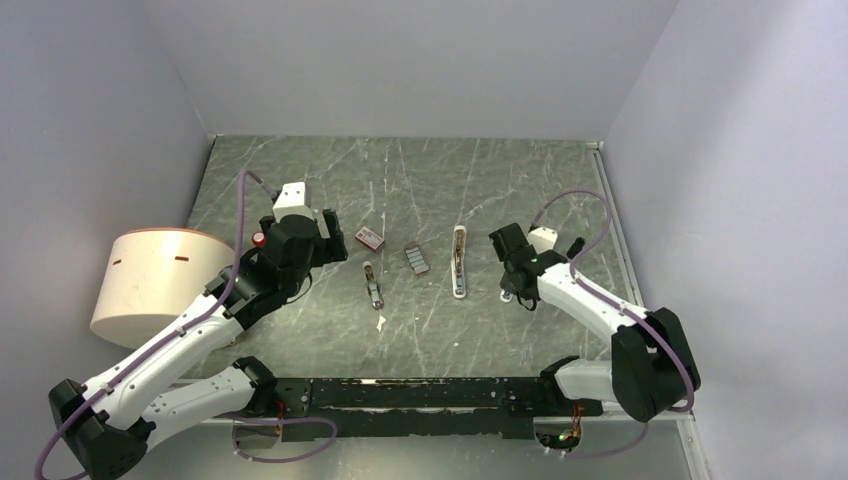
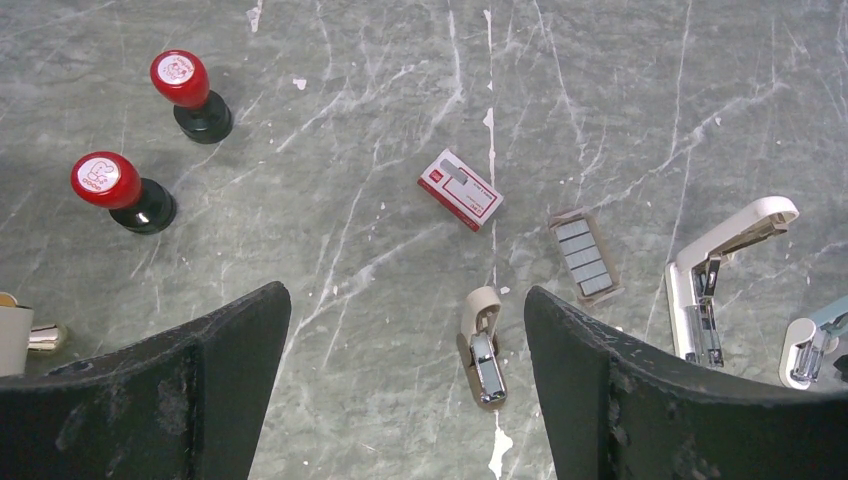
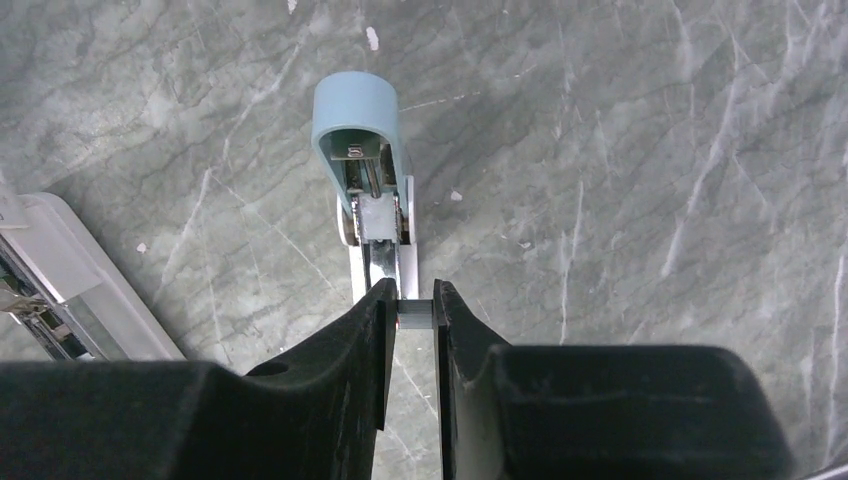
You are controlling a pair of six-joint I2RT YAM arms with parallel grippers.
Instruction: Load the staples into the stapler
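Observation:
The staples lie as a flat dark-grey ribbed block on the table, also in the top view. The stapler, short and beige with its grey metal inside showing, lies open on the table. My left gripper hangs open high over the table to the left of it, touching nothing. My right gripper is shut on a small grey metal strip at the near end of an opened light-blue stapler. Whether that strip is loose staples or part of that stapler, I cannot tell.
A red-and-white box lies beyond the beige stapler. A long white stapler lies opened to the right, the light-blue one past it. Two red-topped stamps stand to the left. A big white cylinder sits at the table's left edge.

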